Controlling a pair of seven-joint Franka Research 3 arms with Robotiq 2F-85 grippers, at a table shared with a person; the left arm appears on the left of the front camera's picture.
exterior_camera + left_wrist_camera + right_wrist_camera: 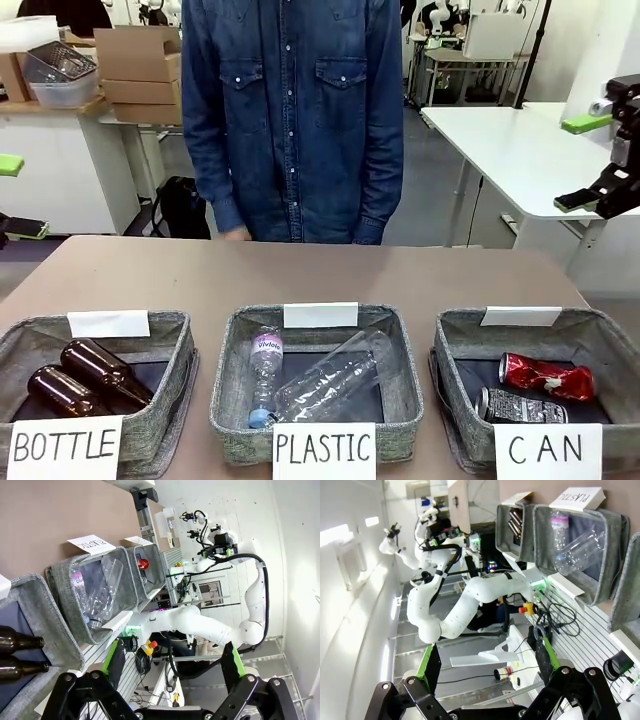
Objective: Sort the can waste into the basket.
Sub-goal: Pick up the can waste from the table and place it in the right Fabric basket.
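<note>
Brown table (pixel 300 275) — three grey baskets (pixel 318 385) on it

A: The CAN basket (pixel 455 345) is rough grey cloth with a matt paper sign; the red can (pixel 546 375) and silver can (pixel 520 407) are dented, glossy metal.

B: Brown bottles (pixel 85 375) are shiny glass, the clear bottles (pixel 320 380) crinkled plastic, the desk (pixel 300 275) smooth and matt.

3 grey baskets (pixel 400 390), 2 brown glass bottles (pixel 85 378), 2 clear plastic bottles (pixel 320 380) (overlapping), 2 dented cans (pixel 535 388) (1 red, 1 silver), 1 person (pixel 292 110)
</note>
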